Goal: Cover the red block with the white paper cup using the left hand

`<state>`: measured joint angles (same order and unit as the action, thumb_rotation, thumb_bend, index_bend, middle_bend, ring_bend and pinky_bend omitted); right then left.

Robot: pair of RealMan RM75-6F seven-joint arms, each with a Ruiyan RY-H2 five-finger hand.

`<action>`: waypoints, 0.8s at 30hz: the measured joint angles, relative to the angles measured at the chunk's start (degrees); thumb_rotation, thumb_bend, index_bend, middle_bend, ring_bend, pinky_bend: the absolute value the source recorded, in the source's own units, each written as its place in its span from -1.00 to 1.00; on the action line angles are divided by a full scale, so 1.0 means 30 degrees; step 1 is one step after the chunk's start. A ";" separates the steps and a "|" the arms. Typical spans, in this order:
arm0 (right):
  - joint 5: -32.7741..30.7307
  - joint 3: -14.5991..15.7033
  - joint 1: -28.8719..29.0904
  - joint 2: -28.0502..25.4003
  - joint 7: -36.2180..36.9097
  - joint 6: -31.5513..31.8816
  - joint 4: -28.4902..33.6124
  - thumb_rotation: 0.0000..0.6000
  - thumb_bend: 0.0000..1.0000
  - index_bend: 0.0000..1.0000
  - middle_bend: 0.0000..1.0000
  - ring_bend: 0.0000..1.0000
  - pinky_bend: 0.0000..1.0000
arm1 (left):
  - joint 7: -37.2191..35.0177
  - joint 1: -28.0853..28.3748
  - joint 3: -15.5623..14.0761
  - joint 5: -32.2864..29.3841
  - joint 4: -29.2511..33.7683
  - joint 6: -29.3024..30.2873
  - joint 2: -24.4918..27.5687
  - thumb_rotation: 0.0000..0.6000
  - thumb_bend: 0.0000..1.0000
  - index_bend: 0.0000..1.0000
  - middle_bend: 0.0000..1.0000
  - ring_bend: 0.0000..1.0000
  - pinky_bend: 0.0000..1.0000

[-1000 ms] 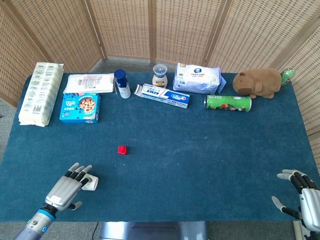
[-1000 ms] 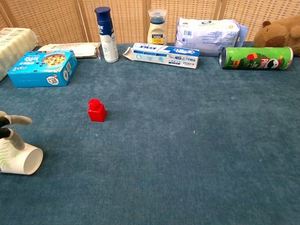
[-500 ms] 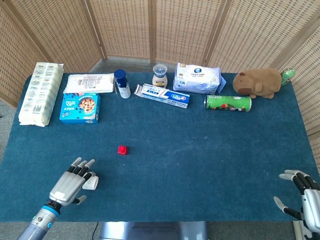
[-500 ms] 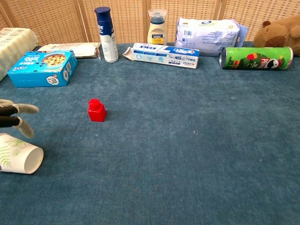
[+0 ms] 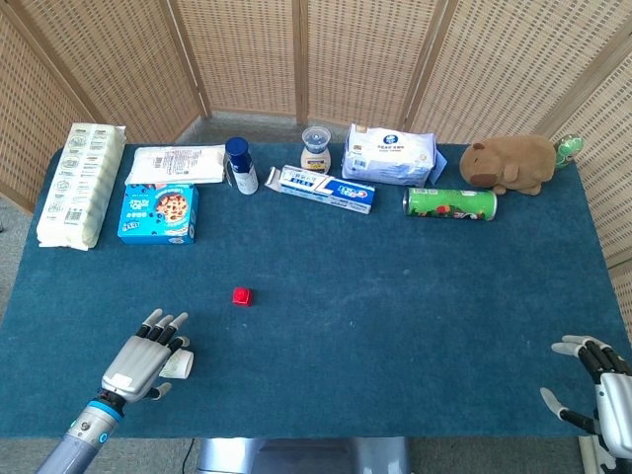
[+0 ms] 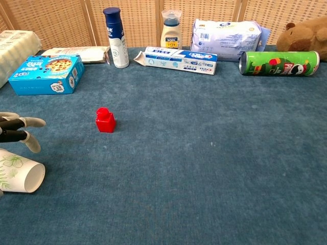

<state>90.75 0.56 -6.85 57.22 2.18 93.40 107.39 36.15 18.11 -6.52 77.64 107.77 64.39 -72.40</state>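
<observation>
- The table (image 5: 395,326), covered in blue cloth, carries a row of goods along its far edge, among them a plush animal (image 5: 513,163), a green can (image 5: 450,203), a toothpaste box (image 5: 326,188) and a blue biscuit box (image 5: 158,212).
- The left hand (image 5: 143,357) is low at the near left corner with its fingers spread, right beside the cup and holding nothing.
- The right hand (image 5: 597,380) sits at the near right corner, fingers apart, idle.
- The white paper cup (image 6: 20,176) lies on its side near the front edge, its mouth facing right.
- The red block (image 6: 105,120) stands uncovered left of centre, apart from the cup.
- By my judgement the task has barely begun: grasping, lifting, inverting and lowering the cup all remain.
</observation>
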 measured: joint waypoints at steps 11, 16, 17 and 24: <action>0.0108 -0.0034 0.0064 -0.0017 -0.0221 -0.0052 0.0306 1.00 -0.48 -0.33 -0.42 -0.56 -0.41 | -0.0186 0.0013 0.0089 -0.0177 -0.0696 0.0005 -0.0726 0.57 -0.58 -0.29 -1.00 -1.00 -1.00; 0.0188 -0.0027 0.0088 -0.0052 -0.0508 -0.0076 0.0567 1.00 -0.48 -0.33 -0.42 -0.56 -0.41 | -0.0221 -0.0051 -0.0028 -0.0142 -0.1095 0.0023 -0.1026 0.57 -0.56 -0.29 -1.00 -1.00 -1.00; 0.0198 -0.0022 0.0087 -0.0056 -0.0557 -0.0076 0.0611 1.00 -0.48 -0.33 -0.42 -0.56 -0.41 | -0.0241 -0.0060 -0.0045 -0.0125 -0.1173 0.0023 -0.1089 0.56 -0.56 -0.29 -1.00 -1.00 -1.00; 0.0135 -0.0024 0.0067 -0.0084 -0.0808 -0.0083 0.0834 1.00 -0.48 -0.33 -0.42 -0.56 -0.40 | -0.0091 -0.0063 -0.0209 0.0381 -0.1741 0.0107 -0.1515 0.58 -0.53 -0.26 -1.00 -1.00 -1.00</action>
<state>91.16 0.49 -6.65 56.97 -0.24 93.15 109.90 35.88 17.92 -7.15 78.78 102.54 64.71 -76.94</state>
